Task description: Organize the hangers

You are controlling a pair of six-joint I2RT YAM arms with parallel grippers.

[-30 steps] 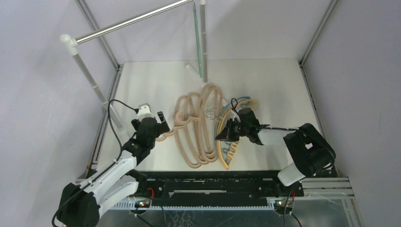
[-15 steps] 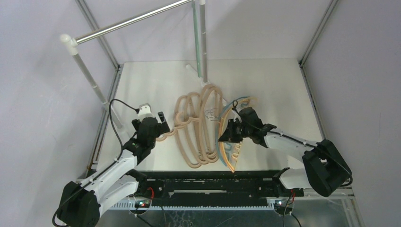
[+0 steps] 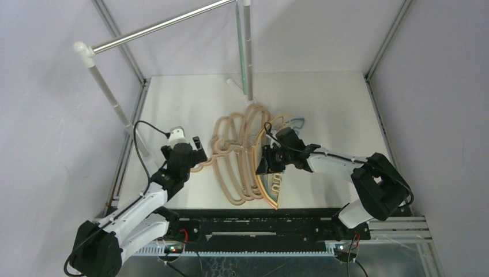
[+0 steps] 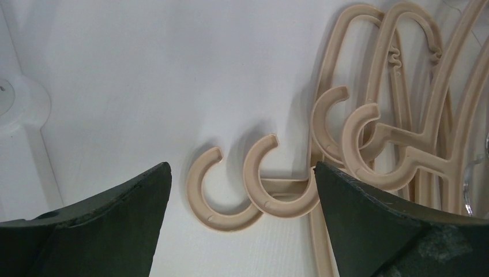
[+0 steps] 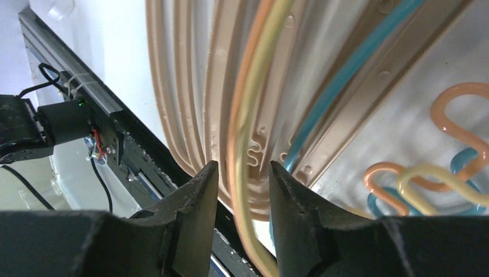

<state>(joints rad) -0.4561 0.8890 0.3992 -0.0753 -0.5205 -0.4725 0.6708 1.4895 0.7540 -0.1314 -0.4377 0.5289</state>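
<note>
Several thick beige hangers (image 3: 233, 158) lie stacked mid-table, and their rounded hooks (image 4: 216, 202) point left. My left gripper (image 3: 194, 146) is open and empty just left of them; the left wrist view (image 4: 242, 167) shows two hooks on the table between its spread jaws. My right gripper (image 3: 267, 163) is part open around the thin orange and yellow hangers (image 3: 258, 173), tilted on edge over the right side of the beige stack. In the right wrist view (image 5: 243, 164) those strands (image 5: 245, 98) run between the jaws. A blue hanger (image 5: 346, 75) lies beneath.
The silver rail (image 3: 161, 26) spans white poles (image 3: 109, 95) at the back left. A thin green strip (image 3: 240, 52) hangs beside the back pole (image 3: 248, 46). A pole base (image 4: 20, 107) sits left of my left gripper. A black rail (image 3: 259, 222) runs along the table's near edge.
My right gripper has moved slightly left with the thin coloured hangers and opened partway over the right edge of the beige stack. The left arm has not moved.
</note>
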